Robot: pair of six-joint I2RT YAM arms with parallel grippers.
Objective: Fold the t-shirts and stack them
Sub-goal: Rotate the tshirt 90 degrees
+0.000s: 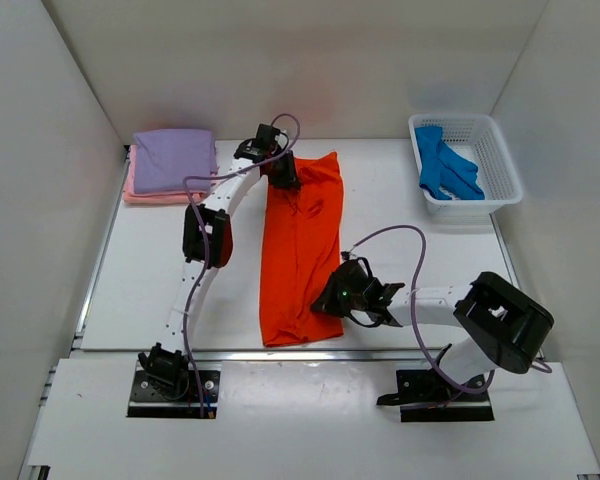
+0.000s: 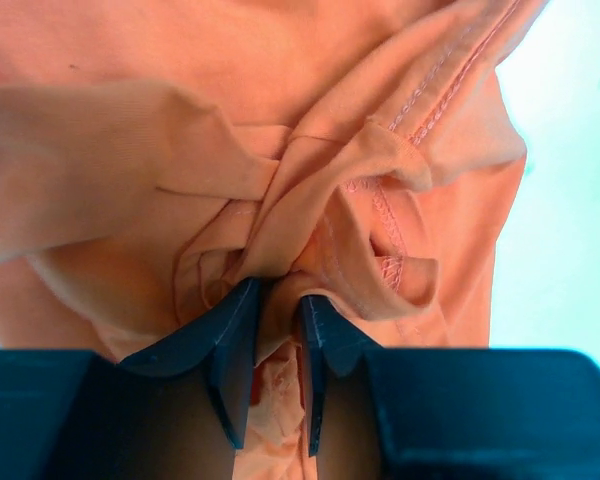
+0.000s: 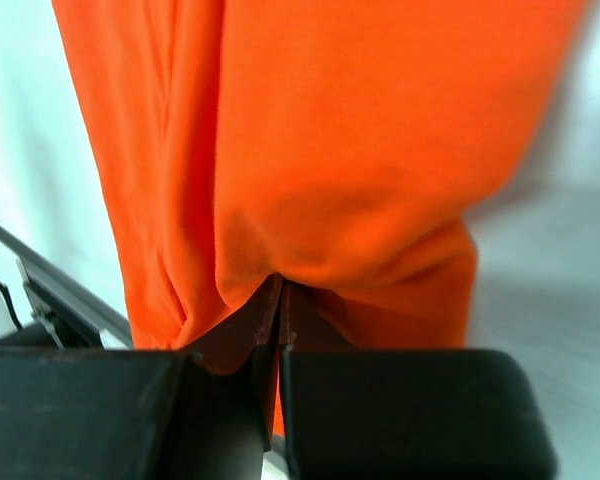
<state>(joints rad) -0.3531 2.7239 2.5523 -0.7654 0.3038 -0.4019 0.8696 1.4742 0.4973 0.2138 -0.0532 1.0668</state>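
Orange tee [image 1: 300, 250] lies as a long strip at the middle of the table [image 1: 150, 300], long axis near-to-far, far end leaning slightly right. Left gripper [image 2: 278, 300] pinches bunched cloth at the far end; right gripper [image 3: 280, 300] is clamped on the near edge. Lavender tee [image 1: 173, 160] on pink tee [image 1: 132, 190] far left, blue tee [image 1: 445, 172] in basket [image 1: 500, 170] far right, all well apart from it.

I see a white mesh basket [image 1: 504, 165] at the far right corner of the table [image 1: 150, 290], near the right wall [image 1: 570, 120]. A metal rail [image 1: 98, 262] runs along the table's left edge. The dark strip [image 3: 50, 285] low on the left of my right wrist view is probably another rail, though it's blurred.
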